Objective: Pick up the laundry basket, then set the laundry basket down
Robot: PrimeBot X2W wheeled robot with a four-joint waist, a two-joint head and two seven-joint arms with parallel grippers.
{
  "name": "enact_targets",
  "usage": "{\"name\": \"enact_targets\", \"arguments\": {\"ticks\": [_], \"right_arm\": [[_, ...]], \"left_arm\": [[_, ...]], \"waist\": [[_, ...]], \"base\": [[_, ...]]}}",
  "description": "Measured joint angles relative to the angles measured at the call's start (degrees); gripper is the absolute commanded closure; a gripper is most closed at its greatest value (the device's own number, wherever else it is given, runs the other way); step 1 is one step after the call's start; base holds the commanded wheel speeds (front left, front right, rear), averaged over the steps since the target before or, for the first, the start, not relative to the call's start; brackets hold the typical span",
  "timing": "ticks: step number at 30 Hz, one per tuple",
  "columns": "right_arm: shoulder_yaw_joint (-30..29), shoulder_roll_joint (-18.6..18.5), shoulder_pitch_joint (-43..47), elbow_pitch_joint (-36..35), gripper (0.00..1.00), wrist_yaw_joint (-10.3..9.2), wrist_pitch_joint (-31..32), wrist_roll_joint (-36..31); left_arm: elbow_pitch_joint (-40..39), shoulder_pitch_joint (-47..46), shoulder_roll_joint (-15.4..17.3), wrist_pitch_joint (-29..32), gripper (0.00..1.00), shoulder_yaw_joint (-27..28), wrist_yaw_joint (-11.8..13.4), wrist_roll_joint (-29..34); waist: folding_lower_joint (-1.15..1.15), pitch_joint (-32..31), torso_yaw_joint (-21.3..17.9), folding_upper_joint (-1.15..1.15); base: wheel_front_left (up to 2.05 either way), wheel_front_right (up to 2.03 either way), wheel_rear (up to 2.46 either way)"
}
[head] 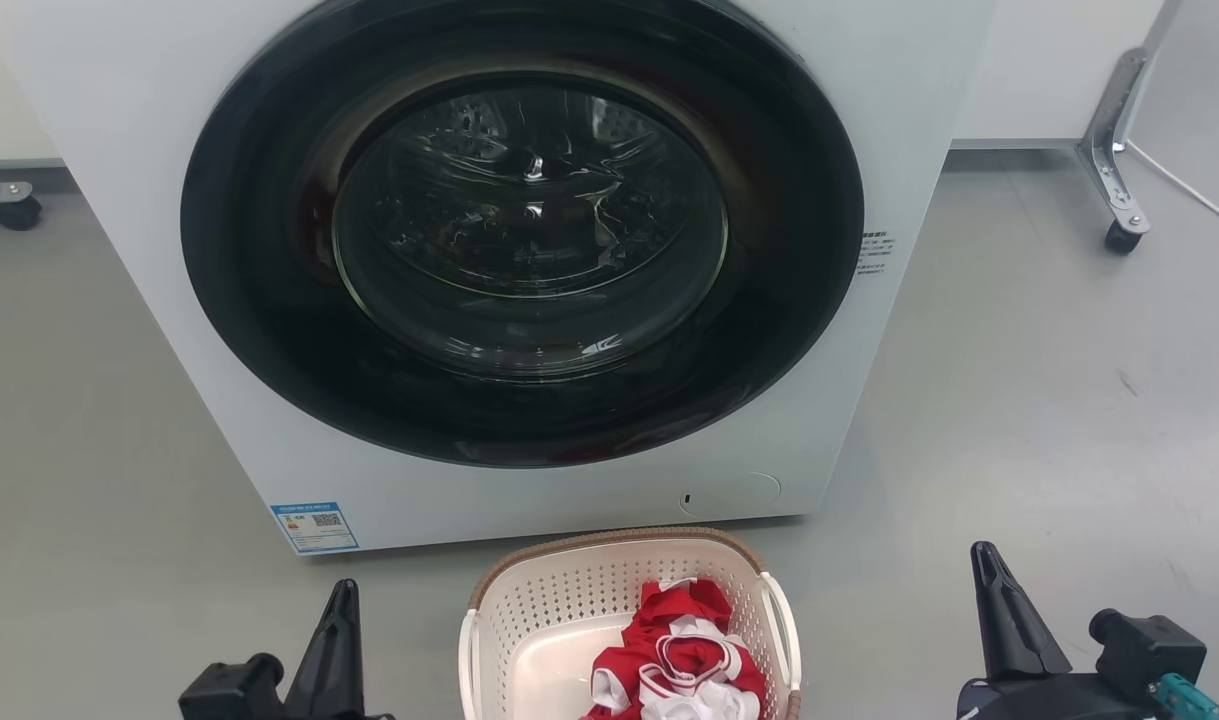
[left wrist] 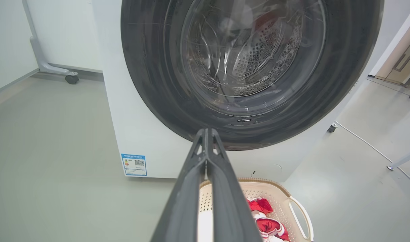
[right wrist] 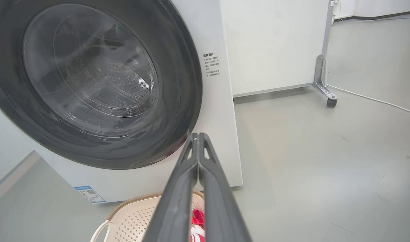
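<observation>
Head camera looks down, both wrist cameras low and forward — all share the washing machine (head: 524, 230).

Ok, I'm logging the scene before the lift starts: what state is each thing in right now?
laundry basket: upright on the floor in front of the washer, not gripped.
red and white clothes: heaped inside the basket.
washer door: shut.
left gripper: shut, empty, apart from the basket.
right gripper: shut, empty, apart from the basket.
</observation>
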Motion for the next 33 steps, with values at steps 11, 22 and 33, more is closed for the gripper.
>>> {"name": "enact_targets", "arguments": {"ticks": [11, 22, 33], "right_arm": [[-3.0, 1.2, -0.1, 0.6, 1.00, 1.35, 2.7, 8.5], [-6.2, 2.5, -0.5, 1.5, 1.00, 2.59, 5.5, 17.3], [-9.2, 3.6, -1.1, 2.1, 1.00, 3.97, 8.0, 25.1]], "left_arm": [[0.9, -0.2, -0.6, 2.0, 1.00, 2.2, -1.6, -8.9], [1.9, -0.9, -1.1, 4.5, 1.00, 4.5, -3.1, -18.2], [2.8, -1.8, -1.5, 6.5, 1.00, 6.6, -5.0, -26.3]], "waist": [[0.00, 0.0, 0.1, 0.00], [0.00, -0.1, 0.2, 0.00], [0.00, -0.1, 0.2, 0.00]], "base": [[0.00, 0.00, 0.00], [0.00, 0.00, 0.00], [0.00, 0.00, 0.00]]}}
